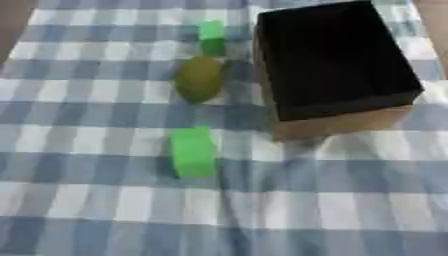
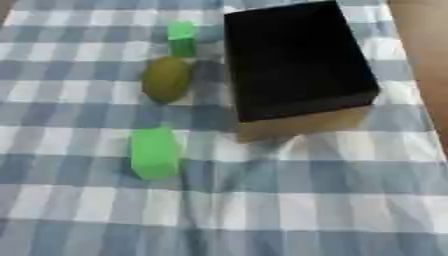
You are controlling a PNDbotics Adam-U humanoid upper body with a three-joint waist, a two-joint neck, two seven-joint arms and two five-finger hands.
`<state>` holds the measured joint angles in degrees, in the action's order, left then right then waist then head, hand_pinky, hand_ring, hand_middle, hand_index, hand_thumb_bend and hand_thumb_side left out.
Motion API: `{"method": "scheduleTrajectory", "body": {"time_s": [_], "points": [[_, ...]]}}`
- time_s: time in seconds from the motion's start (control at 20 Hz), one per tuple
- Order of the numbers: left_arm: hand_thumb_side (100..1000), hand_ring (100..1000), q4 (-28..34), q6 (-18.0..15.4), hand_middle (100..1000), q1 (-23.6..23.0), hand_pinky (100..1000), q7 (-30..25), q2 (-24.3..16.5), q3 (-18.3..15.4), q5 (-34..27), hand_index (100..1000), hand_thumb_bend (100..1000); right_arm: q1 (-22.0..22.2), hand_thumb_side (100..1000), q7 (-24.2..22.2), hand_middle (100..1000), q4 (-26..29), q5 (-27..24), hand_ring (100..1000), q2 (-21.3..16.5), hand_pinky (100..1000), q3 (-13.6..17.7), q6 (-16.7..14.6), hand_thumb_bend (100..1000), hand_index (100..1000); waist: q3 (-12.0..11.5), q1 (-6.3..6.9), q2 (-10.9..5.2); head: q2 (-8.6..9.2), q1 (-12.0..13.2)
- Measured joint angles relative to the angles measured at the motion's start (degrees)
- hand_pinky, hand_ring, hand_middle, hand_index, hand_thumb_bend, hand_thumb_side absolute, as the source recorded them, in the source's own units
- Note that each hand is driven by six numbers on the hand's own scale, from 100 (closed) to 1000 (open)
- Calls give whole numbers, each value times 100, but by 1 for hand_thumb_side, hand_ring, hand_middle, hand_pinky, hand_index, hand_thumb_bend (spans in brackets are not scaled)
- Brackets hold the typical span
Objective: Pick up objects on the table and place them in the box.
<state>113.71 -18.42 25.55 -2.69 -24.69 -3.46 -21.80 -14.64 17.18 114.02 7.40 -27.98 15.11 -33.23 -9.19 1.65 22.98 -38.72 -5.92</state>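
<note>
bright green rectangular block (image 1: pixel 192 151) on blue-and-white checked cloth (image 1: pixel 87 210), nearest, left of box | olive-green oval fruit (image 1: pixel 199 78) behind it | small green upright piece (image 1: pixel 211 37) farthest | open cardboard box, dark inside (image 1: pixel 337 60), right | hands out of view, fingers unknowable | advice: take nearest block first, lift clear of box wall | no writing legible

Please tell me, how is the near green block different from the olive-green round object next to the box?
The near green block is bright green with flat faces and straight edges; the olive round object is dull yellowish green and egg-shaped. The block lies closer to the robot, past the box's near corner; the round object lies beside the box's left wall. Both rest on the checked cloth, outside the box, with no hand in view.
</note>
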Motion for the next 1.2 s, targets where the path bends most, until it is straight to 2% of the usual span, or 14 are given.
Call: {"method": "scheduleTrajectory", "body": {"time_s": [0.45, 0.7, 0.95, 1.2], "points": [[743, 831, 0, -1, 800, -34, 873, -35, -13, 0, 21, 940, 100, 5, 470, -3, 509, 0, 1, 961, 0, 911, 0, -5, 100, 896, 13, 0, 0, 0, -235], [723, 827, 0, -68, 794, -32, 870, -105, -249, 19, 123, 945, 100, 65, 470, 0, 507, 0, 12, 957, -1, 911, 0, -10, 100, 895, 29, 0, -1, -2, -312], [692, 824, -21, -329, 786, -23, 867, -353, -1176, 242, 641, 945, 100, 213, 470, 14, 501, 0, 82, 956, -44, 910, 0, -41, 100, 896, 55, 7, -1, -49, -331], [657, 823, -179, -788, 782, -34, 868, -620, -2331, 538, 1414, 937, 100, 340, 470, 29, 498, 0, 185, 955, -116, 910, 1, -65, 100, 896, 55, 112, -3, -80, -341]]}}
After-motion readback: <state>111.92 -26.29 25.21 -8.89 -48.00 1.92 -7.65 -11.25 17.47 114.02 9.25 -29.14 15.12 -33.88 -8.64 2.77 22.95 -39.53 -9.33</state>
